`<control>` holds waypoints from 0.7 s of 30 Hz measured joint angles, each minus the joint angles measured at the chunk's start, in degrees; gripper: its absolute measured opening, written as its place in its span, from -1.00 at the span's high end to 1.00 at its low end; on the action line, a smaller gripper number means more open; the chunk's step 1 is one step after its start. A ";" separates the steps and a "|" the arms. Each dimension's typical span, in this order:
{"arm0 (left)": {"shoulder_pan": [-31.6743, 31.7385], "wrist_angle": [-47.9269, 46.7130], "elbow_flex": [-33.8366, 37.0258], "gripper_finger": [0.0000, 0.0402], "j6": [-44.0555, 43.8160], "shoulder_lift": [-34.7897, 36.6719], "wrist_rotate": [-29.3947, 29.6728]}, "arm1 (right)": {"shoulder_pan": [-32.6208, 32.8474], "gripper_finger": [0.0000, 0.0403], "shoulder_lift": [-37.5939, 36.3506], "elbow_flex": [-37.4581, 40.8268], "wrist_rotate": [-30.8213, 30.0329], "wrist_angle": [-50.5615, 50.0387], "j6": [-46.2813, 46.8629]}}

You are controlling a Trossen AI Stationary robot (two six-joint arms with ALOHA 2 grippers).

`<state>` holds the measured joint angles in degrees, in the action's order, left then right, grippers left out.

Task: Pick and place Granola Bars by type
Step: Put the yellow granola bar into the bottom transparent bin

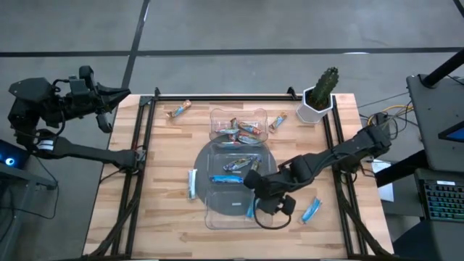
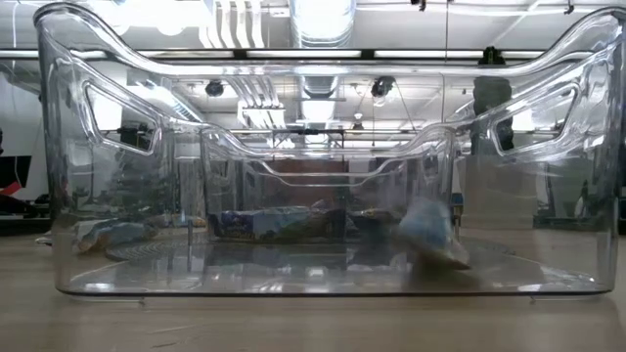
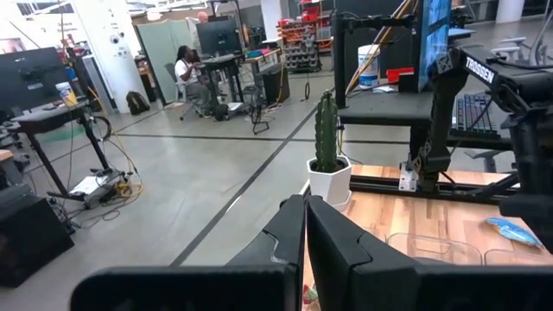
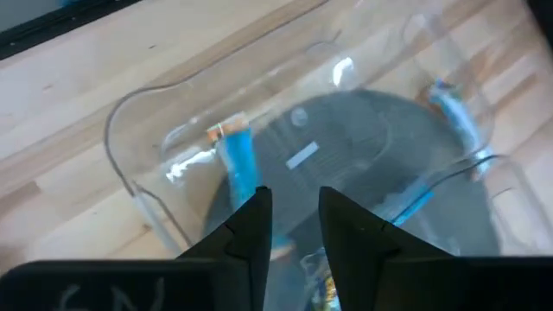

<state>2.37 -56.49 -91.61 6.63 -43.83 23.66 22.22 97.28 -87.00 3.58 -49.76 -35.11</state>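
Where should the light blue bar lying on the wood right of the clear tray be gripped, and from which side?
Grip the light blue bar at its middle, across the narrow width, coming straight down from above. It lies flat and slanted on the table, apart from the clear tray, so probably turn the fingers crosswise to its long axis.

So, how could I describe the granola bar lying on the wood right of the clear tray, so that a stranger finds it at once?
Start at the potted cactus in the table's far right corner, then come toward the near edge along the right side. Beside the clear tray, just past the right tool, lies a light blue bar, alone on bare wood and tilted diagonally.
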 joint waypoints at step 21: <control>0.00 -0.20 0.02 1.00 0.34 0.40 0.00 | 1.15 0.38 -10.34 0.20 -0.21 -8.82 26.03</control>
<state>2.37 -56.69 -91.59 6.97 -43.43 23.66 23.36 86.94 -86.80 3.37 -58.58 -9.07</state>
